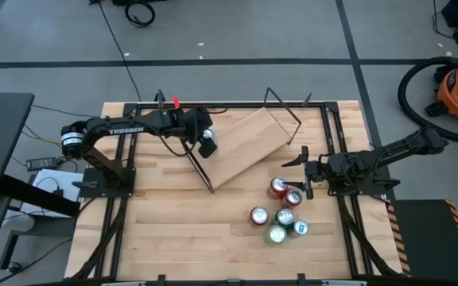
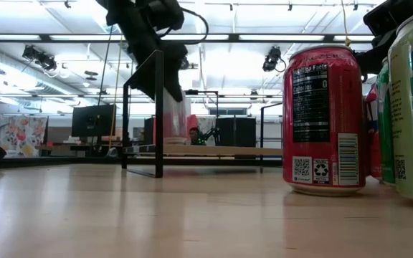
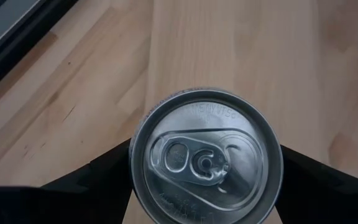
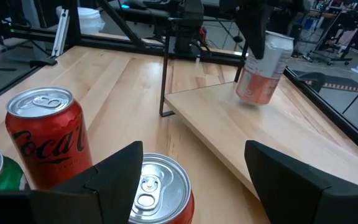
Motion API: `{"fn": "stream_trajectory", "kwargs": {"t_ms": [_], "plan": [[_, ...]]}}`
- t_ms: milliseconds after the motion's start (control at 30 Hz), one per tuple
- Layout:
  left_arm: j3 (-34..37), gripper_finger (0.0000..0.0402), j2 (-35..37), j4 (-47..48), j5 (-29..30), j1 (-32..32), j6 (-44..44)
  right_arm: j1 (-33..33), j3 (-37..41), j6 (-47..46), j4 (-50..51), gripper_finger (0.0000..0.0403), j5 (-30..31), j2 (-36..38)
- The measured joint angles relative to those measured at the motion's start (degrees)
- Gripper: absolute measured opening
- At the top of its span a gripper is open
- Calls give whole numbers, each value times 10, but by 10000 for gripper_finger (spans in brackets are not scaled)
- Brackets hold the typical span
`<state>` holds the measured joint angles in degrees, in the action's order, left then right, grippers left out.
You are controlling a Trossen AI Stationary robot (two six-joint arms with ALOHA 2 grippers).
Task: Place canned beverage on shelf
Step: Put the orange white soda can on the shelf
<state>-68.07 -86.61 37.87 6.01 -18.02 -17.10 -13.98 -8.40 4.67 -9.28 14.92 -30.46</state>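
Across the middle of your overhead frame, one shelf (image 1: pixel 249 147) lies diagonally, long axis lower left to upper right. Your left gripper (image 1: pixel 206 145) pinches one tilted can (image 4: pixel 264 68) above its lower-left end. Your right gripper (image 1: pixel 296 158) is spread beside six clustered cans (image 1: pixel 281 214).

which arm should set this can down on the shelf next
Left. Its end effector is shut on a can held tilted just above the shelf plank, near one end frame. The right end effector is open, over the cluster of cans on the table, holding nothing.
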Motion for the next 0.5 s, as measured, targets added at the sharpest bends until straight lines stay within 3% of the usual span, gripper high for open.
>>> {"fn": "stream_trajectory", "kwargs": {"t_ms": [300, 500], "plan": [[0, 312, 0, 11, -2, 6, 0, 0, 0, 0, 0, 292, 0, 0], [0, 312, 0, 40, 42, 28, 3, 0, 0, 0, 0, 292, 0, 0]]}}
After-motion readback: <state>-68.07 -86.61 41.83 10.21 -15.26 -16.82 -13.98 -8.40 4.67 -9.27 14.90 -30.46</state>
